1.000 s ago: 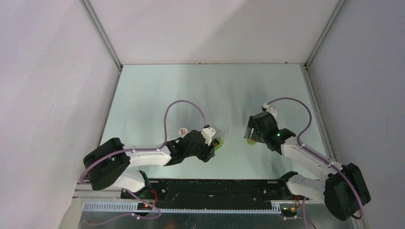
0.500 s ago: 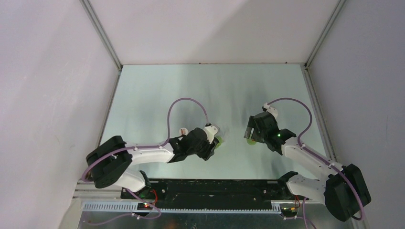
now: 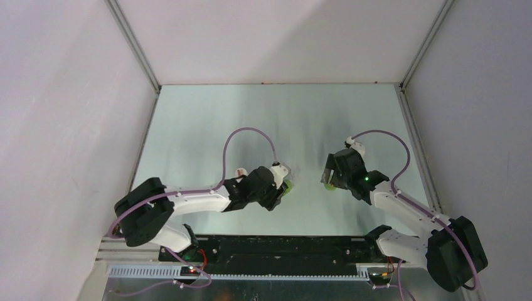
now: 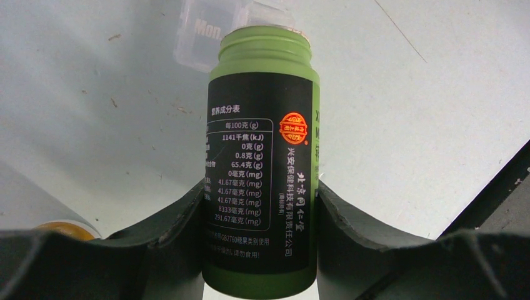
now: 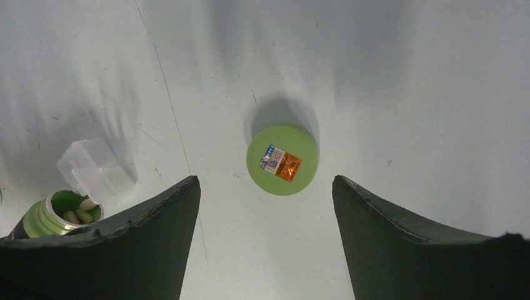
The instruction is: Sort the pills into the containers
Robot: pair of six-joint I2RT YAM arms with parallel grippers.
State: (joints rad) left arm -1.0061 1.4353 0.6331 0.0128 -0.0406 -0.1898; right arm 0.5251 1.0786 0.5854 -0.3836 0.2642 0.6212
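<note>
My left gripper (image 4: 261, 194) is shut on a green bottle (image 4: 262, 125) with a black label, gripping its lower body. The bottle's open mouth points at the containers (image 4: 206, 37), a translucent pill box marked "Mon" lying just beyond it. In the right wrist view, whitish pills (image 5: 80, 214) show inside the bottle's mouth (image 5: 56, 215), beside the pill box (image 5: 97, 167). The bottle's green cap (image 5: 282, 160) lies flat on the table. My right gripper (image 5: 265, 184) hangs open above the cap, with nothing between its fingers. From above, the left gripper (image 3: 280, 188) and right gripper (image 3: 329, 178) face each other.
A second bottle, white with an amber end (image 4: 59, 228), lies to the left of my left gripper and shows from above as a small white and red thing (image 3: 240, 171). White enclosure walls (image 3: 75, 125) stand on the left, right and far sides of the table.
The left arm has shifted slightly, carrying the green bottle with it. The right arm and cap are as before.
</note>
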